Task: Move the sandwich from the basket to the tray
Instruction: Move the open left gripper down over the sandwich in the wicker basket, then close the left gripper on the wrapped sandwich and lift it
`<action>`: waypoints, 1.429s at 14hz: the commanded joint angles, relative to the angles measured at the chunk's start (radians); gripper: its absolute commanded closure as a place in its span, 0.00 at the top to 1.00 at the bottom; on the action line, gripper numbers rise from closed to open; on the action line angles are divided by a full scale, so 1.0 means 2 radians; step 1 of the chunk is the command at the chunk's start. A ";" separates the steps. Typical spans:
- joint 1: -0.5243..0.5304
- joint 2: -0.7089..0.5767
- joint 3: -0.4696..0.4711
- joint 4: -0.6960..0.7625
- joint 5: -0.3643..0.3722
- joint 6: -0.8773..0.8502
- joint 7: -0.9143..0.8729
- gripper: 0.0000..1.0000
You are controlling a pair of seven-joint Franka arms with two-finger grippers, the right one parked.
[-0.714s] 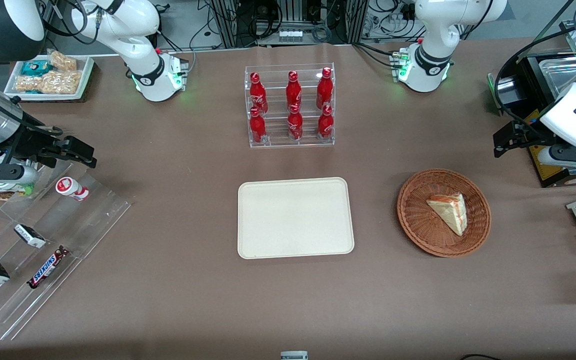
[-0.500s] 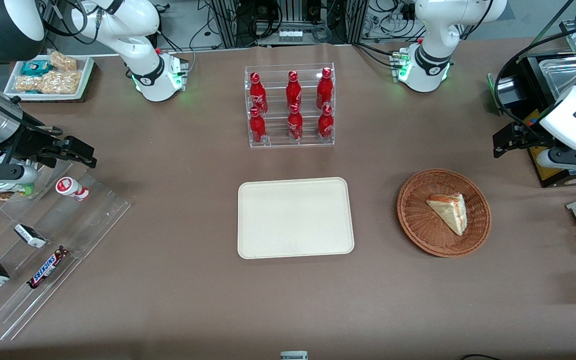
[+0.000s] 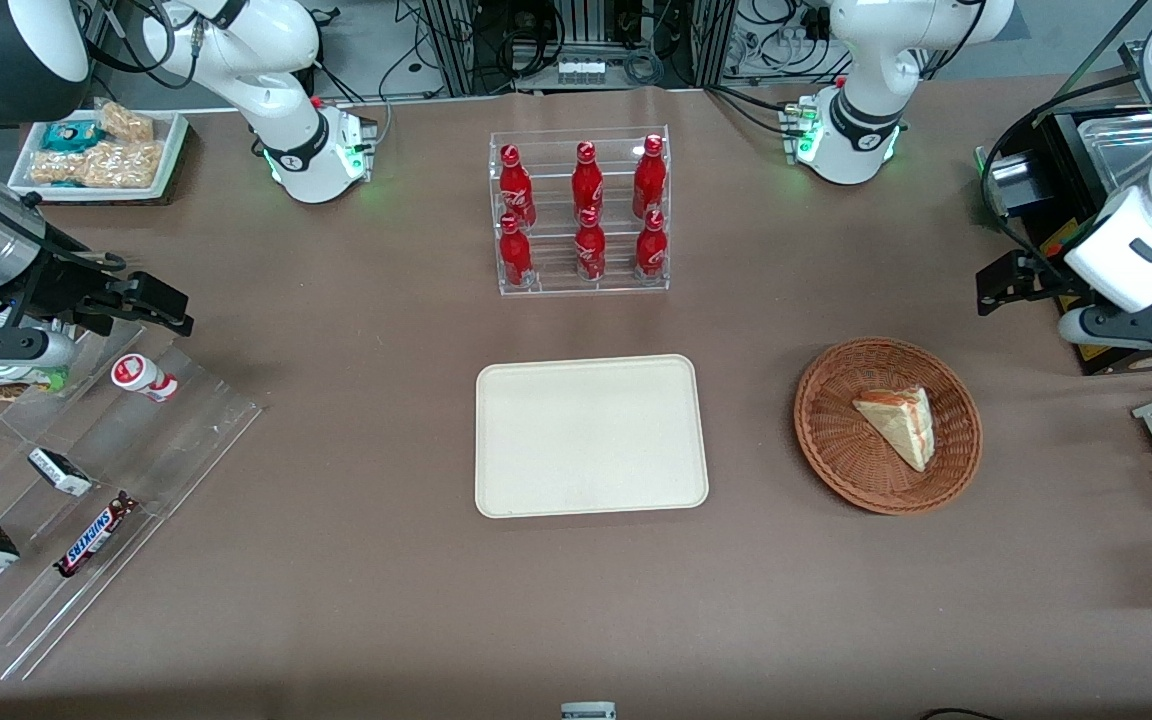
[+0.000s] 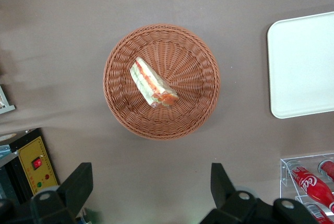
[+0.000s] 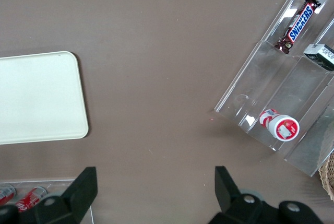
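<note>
Wicker basket point(image 3: 888, 425) on the counter point(image 3: 356, 600) holds the sandwich point(image 3: 898, 425), beside the bare cream tray point(image 3: 591, 435); the gripper point(image 3: 996, 285) hangs above, farther from the camera; wrist view: jaws wide apart, clear of the sandwich point(image 4: 153, 83) in its basket point(image 4: 162, 81).

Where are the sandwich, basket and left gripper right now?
sandwich point(image 3: 898, 422): front view, top bread face.
basket point(image 3: 831, 452): front view, bare woven wall.
left gripper point(image 4: 151, 185): left wrist view, midway between its open fingertips, short of the basket.
</note>
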 commanded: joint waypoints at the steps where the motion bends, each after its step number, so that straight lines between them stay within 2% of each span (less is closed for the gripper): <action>1: 0.005 0.009 -0.006 -0.016 0.003 -0.004 -0.012 1.00; 3: 0.007 0.009 -0.005 -0.062 0.003 0.030 -0.013 1.00; 6: 0.009 0.005 -0.003 -0.166 0.004 0.148 -0.013 1.00; 11: 0.011 0.021 0.004 -0.262 0.011 0.290 -0.028 1.00; 13: 0.011 0.021 0.009 -0.299 0.011 0.351 -0.098 1.00; 17: 0.010 0.046 0.009 -0.301 0.011 0.402 -0.361 1.00; 19: 0.009 0.064 0.008 -0.300 0.011 0.423 -0.441 1.00; 20: 0.009 0.071 0.008 -0.301 0.011 0.432 -0.447 1.00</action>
